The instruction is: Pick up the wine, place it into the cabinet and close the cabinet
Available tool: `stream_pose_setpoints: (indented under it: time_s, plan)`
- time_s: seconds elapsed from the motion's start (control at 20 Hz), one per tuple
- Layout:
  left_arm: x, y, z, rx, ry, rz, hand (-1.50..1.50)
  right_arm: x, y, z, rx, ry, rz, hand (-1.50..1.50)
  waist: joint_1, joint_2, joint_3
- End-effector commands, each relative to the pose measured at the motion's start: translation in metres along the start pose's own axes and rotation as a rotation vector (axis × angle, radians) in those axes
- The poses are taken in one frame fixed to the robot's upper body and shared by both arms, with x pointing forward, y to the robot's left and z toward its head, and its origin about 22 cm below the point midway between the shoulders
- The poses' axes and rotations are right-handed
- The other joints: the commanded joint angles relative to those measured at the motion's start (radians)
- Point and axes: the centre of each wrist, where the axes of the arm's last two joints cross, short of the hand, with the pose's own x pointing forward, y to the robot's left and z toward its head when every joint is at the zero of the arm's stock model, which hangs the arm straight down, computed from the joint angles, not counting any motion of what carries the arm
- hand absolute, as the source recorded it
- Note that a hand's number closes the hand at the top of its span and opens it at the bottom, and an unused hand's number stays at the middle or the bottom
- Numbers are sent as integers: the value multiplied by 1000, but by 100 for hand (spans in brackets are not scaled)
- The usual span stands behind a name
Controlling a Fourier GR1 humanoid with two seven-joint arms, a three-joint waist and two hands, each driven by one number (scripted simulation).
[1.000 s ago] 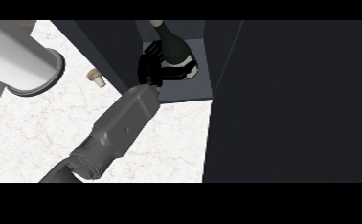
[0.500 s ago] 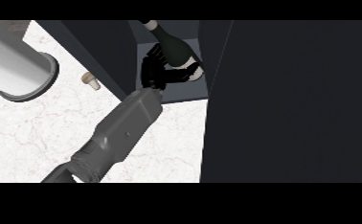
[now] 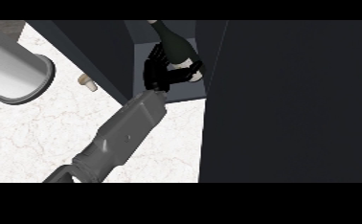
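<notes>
The wine bottle (image 3: pixel 175 45), dark green with a pale tip at its lower right end, leans inside the open cabinet compartment (image 3: pixel 185 93). My left hand (image 3: pixel 158 74) is inside the compartment too, with its fingers curled round the bottle's wide end. The grey forearm (image 3: pixel 124 132) comes in from the lower left across the counter. My right hand does not show anywhere.
A broad dark cabinet panel (image 3: pixel 283 103) fills the right side of the view. A grey metal cylinder (image 3: pixel 21 74) lies at the left edge, with a small beige object (image 3: pixel 86 81) beside it. White marble counter (image 3: pixel 50 127) spreads under the forearm.
The hand and bottle have shifted slightly to the right in the compartment, and more of the bottle's body shows above the hand. The grey cylinder has slid toward the left edge of the view.
</notes>
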Motion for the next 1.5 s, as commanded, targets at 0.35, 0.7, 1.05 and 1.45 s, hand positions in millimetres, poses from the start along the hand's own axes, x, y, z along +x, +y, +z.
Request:
stream_pose_setpoints:
  time_s: [0.35, 0.7, 1.05, 1.45]
  plan:
    - [5, -9, -3, 71, -23, 33, -150, -4, 1, -2, 5, 6, -3, -150, -2, 2, 0]
    - [8, -10, -11, 31, -73, -153, -150, -3, -3, -1, -6, 2, -5, -150, 6, 5, 2]
    - [12, -27, -8, -66, -132, -184, -150, 7, -2, 6, 13, 6, -2, -150, 10, -3, 1]
    - [7, -27, 0, -58, -145, -138, -150, 2, -6, 7, -37, 36, 41, -150, 60, -15, 2]
